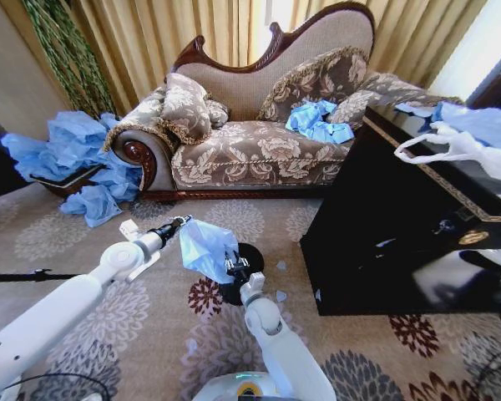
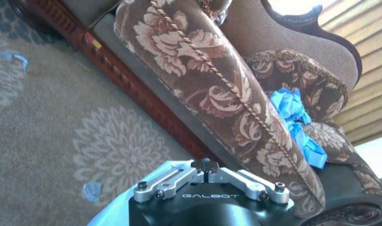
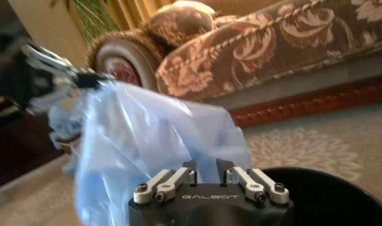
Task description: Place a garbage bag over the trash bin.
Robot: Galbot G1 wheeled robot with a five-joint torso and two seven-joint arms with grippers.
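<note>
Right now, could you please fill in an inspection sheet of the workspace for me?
Surface: patterned carpet, small blue scraps near the bin.
Job's things: garbage bag held up by the left gripper, above and beside the trash bin; bin not covered.
Clutter: piles of blue bags left of the sofa, more blue bags on its seat, white bag on the black cabinet.
Grippers: left gripper shut on the bag's upper edge; right gripper partly open beside the bag.
Cables: one black cable on the carpet at left.
Surroundings: sofa, curtains.
</note>
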